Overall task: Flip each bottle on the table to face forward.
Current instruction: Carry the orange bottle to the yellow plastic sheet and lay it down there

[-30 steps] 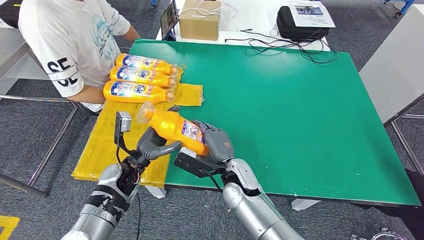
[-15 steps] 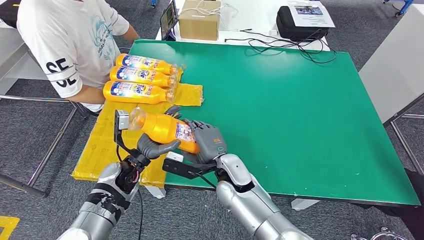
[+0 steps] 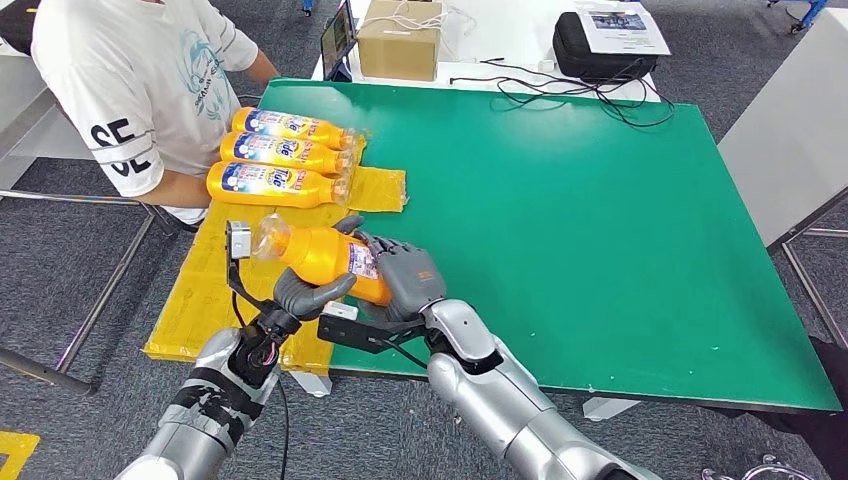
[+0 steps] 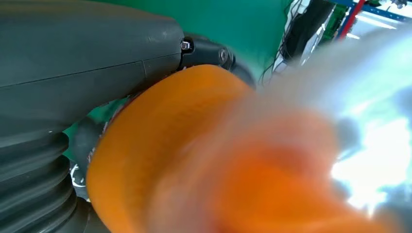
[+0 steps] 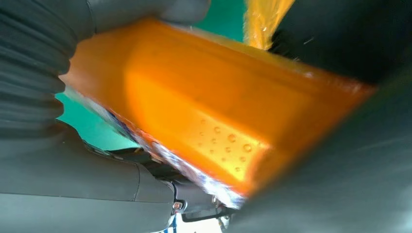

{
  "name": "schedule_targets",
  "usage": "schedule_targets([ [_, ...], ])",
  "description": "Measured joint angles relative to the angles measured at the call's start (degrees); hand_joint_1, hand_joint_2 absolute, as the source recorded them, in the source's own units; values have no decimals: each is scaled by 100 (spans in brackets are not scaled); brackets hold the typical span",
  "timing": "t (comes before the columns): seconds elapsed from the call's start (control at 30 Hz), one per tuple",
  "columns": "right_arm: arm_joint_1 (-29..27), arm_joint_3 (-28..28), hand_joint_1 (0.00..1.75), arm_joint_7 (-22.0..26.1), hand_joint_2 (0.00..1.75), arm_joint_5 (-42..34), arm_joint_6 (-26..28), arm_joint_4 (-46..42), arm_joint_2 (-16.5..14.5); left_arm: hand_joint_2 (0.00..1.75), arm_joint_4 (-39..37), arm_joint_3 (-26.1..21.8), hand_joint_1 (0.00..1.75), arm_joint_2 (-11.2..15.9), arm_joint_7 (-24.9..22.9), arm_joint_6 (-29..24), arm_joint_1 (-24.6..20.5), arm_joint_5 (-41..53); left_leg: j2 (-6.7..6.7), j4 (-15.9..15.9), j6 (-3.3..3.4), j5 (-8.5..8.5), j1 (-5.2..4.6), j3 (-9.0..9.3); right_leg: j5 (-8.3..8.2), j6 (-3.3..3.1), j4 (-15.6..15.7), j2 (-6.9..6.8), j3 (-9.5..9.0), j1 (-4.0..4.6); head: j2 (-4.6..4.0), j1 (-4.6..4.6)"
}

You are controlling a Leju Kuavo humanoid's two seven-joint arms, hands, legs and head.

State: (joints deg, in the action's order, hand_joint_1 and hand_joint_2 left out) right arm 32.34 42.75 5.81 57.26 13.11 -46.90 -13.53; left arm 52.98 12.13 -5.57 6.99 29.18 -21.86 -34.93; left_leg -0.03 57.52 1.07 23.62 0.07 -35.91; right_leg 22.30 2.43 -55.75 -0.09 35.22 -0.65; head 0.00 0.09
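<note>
- Holding one orange bottle (image 3: 325, 257) betw. both hands, above the near-left corner of the green table (image 3: 560, 220), over the edge of the yellow sheet (image 3: 215, 290).
- Long axis: roughly left–right, tilted a bit; clear cap end to robot's left and slightly away, base end to the right, buried in the right hand (image 3: 405, 280).
- Left hand (image 3: 305, 292) cups the body from below/near side, thumb curling up round it; right hand wraps the base end from the right, fingers over the top. Both closed on the bottle, neither spare.
- Label (image 3: 362, 262) shows only as a strip by the right hand; mostly plain orange facing up, so I judge it not yet turned label-up.
- Next turn prob. = roll about that long axis; hands are at opp. ends, so one must loosen while the other twists.
- Three other bottles (image 3: 275, 153) lie side by side on the sheet further away, labels up, caps to the right, well apart from the held one.
- A person's forearm (image 3: 180, 188) is next to that row.
</note>
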Motion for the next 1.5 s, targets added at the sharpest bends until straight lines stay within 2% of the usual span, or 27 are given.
schedule_targets([
  [0.5, -139, -99, 0, -6, 175, -462, 161, -115, -37, 175, 464, -304, 175, -291, -209, -322, 334, -933, 3, 0, 0, 0, 0, -1, 0, 0, 1, 0, 3, 0, 0, 1],
  [0.7, -361, -423, 0, 40, 175, -820, 281, -435, -20, 175, 518, -358, 175, -299, 81, -569, 336, -496, 1, 0, 1, 1, 0, -1, 0, 0, 1, -1, 3, 0, 0, 0],
  [0.87, -685, -931, 0, 116, 175, -1330, 529, -934, 102, 175, 549, -578, 175, -205, 444, -978, 268, 201, -2, 0, 1, 1, 0, -3, 0, 0, 1, -1, 3, 0, 0, 1],
  [1.03, -913, -1355, 0, 251, 175, -1816, 583, -1409, 210, 175, 547, -857, 175, -128, 482, -1060, 249, 257, -1, 0, 1, 1, 0, -4, 0, 0, 1, -1, 4, 0, 0, 0],
  [1.17, -1043, -1660, 0, 366, 175, -2115, 606, -1688, 299, 175, 521, -1151, 175, -91, 260, -941, 251, -147, -1, 0, 1, 1, 0, -5, 0, 0, 1, -1, 4, 0, 0, 1],
  [1.3, -1139, -1883, 0, 453, 175, -2293, 608, -1911, 379, 175, 489, -1266, 175, -10, 579, -1278, 234, 431, -1, 0, 1, 1, 0, -5, 0, 0, 1, -1, 4, 0, 0, 1],
  [1.5, -1195, -2001, 0, 466, 175, -2328, 608, -2096, 437, 175, 481, -1319, 175, 43, 627, -1365, 177, 585, -2, 0, 1, 1, 0, -5, 0, 0, 1, -1, 4, 0, 0, 2],
])
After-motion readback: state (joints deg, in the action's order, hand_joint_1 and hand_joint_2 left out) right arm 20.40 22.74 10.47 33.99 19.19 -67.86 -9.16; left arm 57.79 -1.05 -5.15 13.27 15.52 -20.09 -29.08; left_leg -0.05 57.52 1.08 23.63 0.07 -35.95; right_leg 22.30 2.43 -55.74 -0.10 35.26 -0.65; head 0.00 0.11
